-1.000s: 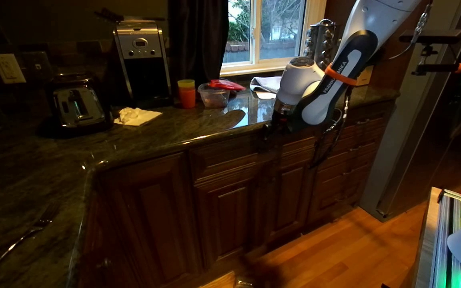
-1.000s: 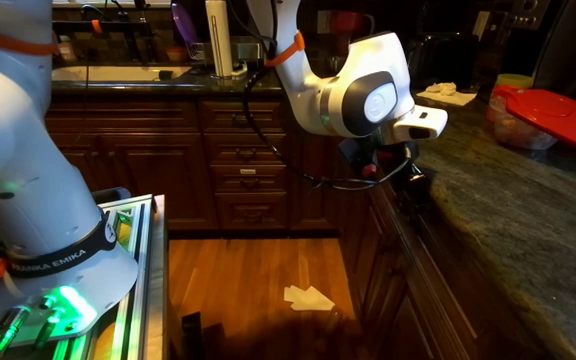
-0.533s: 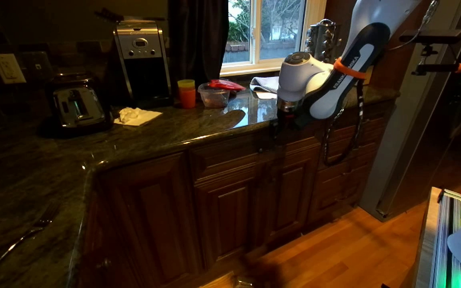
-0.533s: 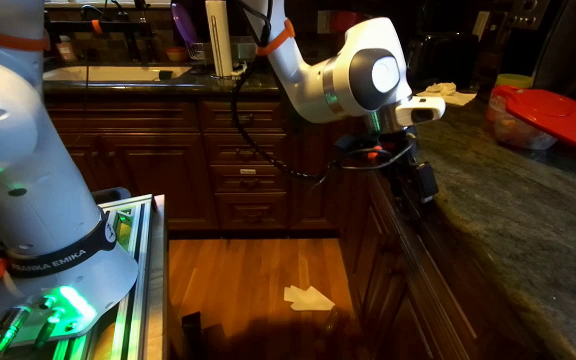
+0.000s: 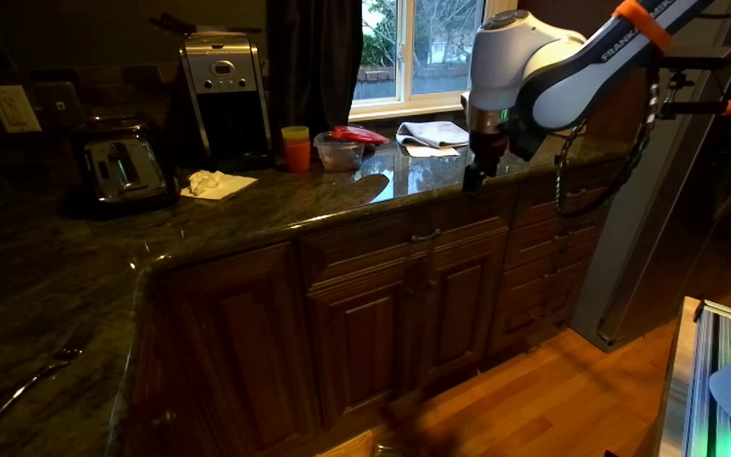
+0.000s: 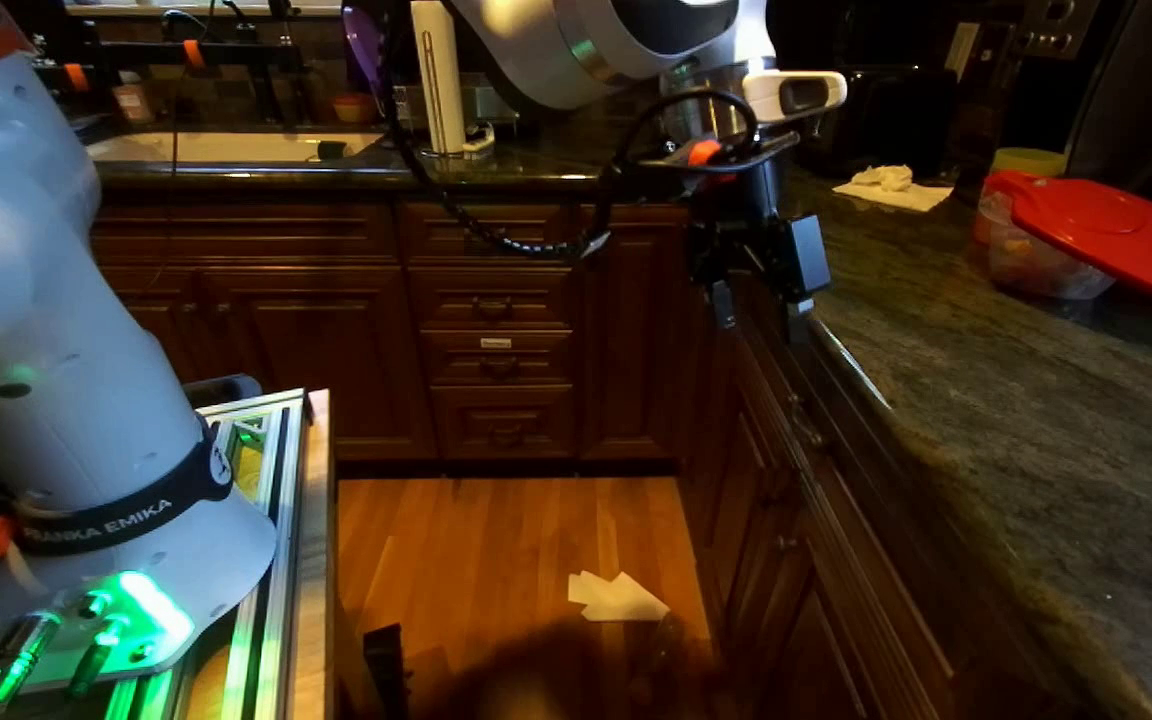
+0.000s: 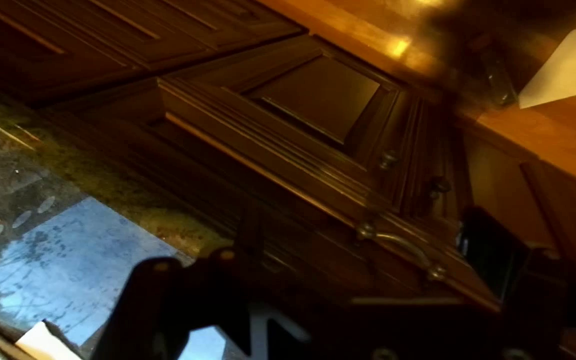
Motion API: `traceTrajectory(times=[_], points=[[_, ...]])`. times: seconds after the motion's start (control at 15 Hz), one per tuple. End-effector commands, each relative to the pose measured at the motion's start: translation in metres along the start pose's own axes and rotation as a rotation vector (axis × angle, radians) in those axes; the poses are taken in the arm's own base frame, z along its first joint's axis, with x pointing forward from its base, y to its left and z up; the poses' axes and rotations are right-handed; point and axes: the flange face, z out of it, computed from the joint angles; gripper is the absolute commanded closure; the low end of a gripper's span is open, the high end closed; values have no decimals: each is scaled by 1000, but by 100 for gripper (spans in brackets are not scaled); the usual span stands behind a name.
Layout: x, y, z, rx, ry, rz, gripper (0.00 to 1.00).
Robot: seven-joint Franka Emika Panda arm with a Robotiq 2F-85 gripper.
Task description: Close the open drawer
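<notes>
The drawer (image 5: pixel 353 249) is a wide dark brown front with a recessed panel under the counter edge. It also shows in an exterior view (image 6: pixel 886 520) and in the wrist view (image 7: pixel 218 170). Its front looks flush with the cabinet, and none of the pale inner box shows. Its curved metal handle (image 7: pixel 402 244) is at the middle of the front and free of the gripper. My gripper (image 5: pixel 474 188) is open and empty, at counter-edge height and apart from the drawer. Its two fingers stand wide apart in an exterior view (image 6: pixel 764 308) and in the wrist view (image 7: pixel 363 235).
The stone counter's edge (image 6: pixel 921 450) runs close beside the gripper. On the counter are a towel (image 5: pixel 432 134), a plastic container (image 5: pixel 340 152) with a red lid, stacked cups (image 5: pixel 296 152), and a toaster (image 5: pixel 127 168). Cabinet doors (image 5: pixel 365 349) with knobs stand below the drawer.
My gripper has risen and moved away from the drawer front, to the right in an exterior view. The handle, mostly hidden before, now shows fully. The drawer has not visibly moved.
</notes>
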Motion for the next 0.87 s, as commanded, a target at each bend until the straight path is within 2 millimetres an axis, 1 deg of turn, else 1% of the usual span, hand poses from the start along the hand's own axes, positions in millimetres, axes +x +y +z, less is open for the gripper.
traceTrajectory(times=[0.0,0.27,0.4,0.47,0.53,0.67,0.8], points=[[-43,10,-34,105,-22,-50,0],[-76,30,-62,184,-69,-79,0],[-95,39,-74,192,-91,-111,0],[-102,44,-80,187,-83,-97,0],[-76,42,-69,168,-92,-91,0],[-80,47,-77,162,-78,-82,0],[-79,44,-74,159,-85,-88,0]])
